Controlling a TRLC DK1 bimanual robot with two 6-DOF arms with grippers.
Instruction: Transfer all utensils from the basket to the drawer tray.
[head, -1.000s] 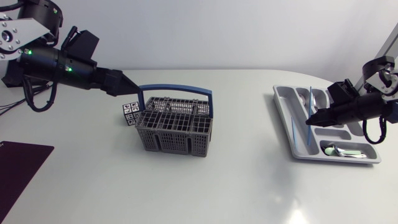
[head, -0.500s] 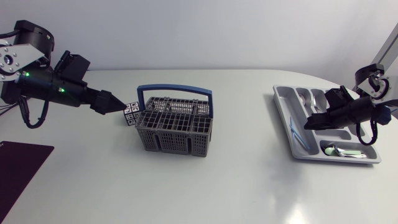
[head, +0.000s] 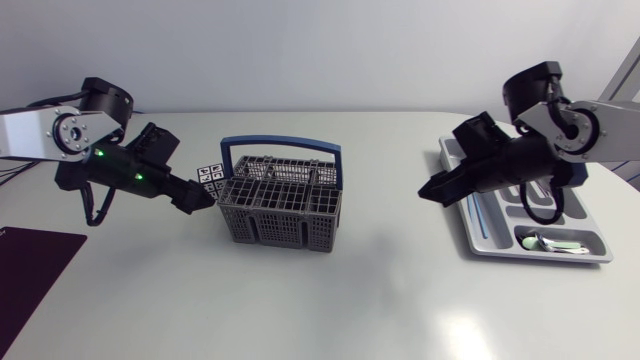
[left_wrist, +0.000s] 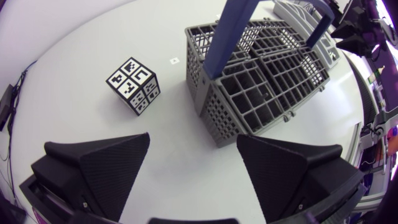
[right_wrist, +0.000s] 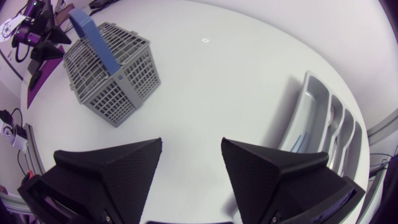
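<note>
The grey mesh basket (head: 280, 205) with a blue handle stands mid-table, and no utensil shows in its compartments (left_wrist: 261, 74). The grey drawer tray (head: 500, 236) lies at the right with a thin blue utensil (head: 483, 214) and a pale green one (head: 556, 243) in it. My right gripper (head: 432, 190) hangs open and empty just left of the tray, pointing toward the basket (right_wrist: 112, 68); the tray (right_wrist: 318, 118) lies beside it. My left gripper (head: 198, 198) is open and empty, low at the basket's left end, with the basket just ahead of its fingers (left_wrist: 102, 165).
A small black-and-white marker cube (head: 210, 180) sits a little apart from the basket's left side, ahead of my left gripper (left_wrist: 134, 85). A dark purple mat (head: 30, 268) lies at the table's front left corner.
My right gripper opened, left the blue utensil lying in the tray, and swung left past the tray's edge. My left gripper drew back from over the basket and dropped low beside its left end.
</note>
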